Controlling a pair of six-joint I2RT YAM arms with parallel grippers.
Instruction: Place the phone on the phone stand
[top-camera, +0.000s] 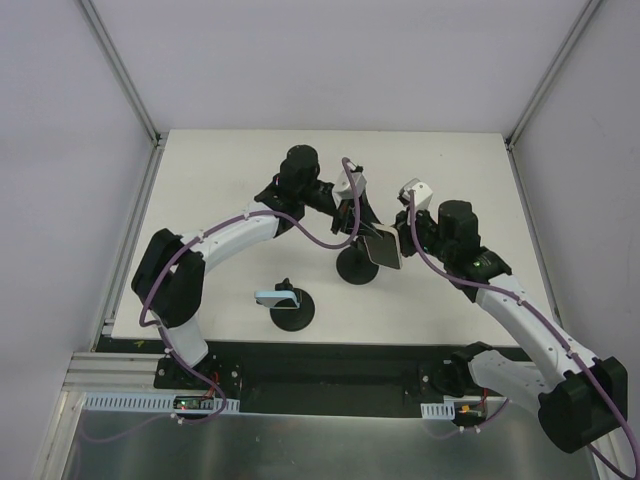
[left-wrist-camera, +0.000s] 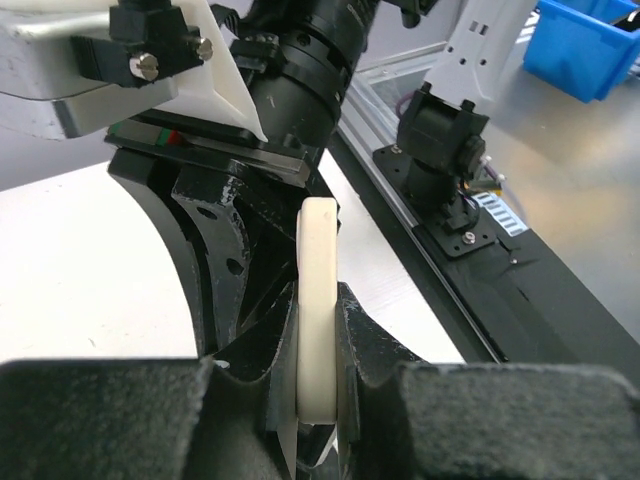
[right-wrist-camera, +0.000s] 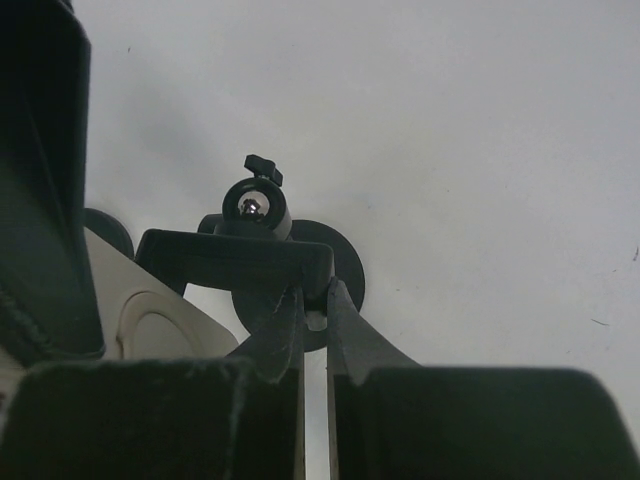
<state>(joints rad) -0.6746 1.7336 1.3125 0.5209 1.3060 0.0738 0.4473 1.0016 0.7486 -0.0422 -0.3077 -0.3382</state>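
Left pincer (top-camera: 350, 222) is pinching the phone (left-wrist-camera: 318, 300) by its thin edge. The right pincer (right-wrist-camera: 315, 318) is pressing together on what looks like the dark holder plate (right-wrist-camera: 235, 260) of the phone stand (top-camera: 357, 270). The phone is hanging in the middle of the table (top-camera: 230, 180), between the two pincers and high above the stand's round foot. The grip is only on a thin edge, so the phone could be slipping or twisting on the way down. The stand could be tipping if the right pincer is pulling on it. The two arms are very close, so they could be bumping. The phone is looking flat and tilted, with a cream rounded edge and a dark face.
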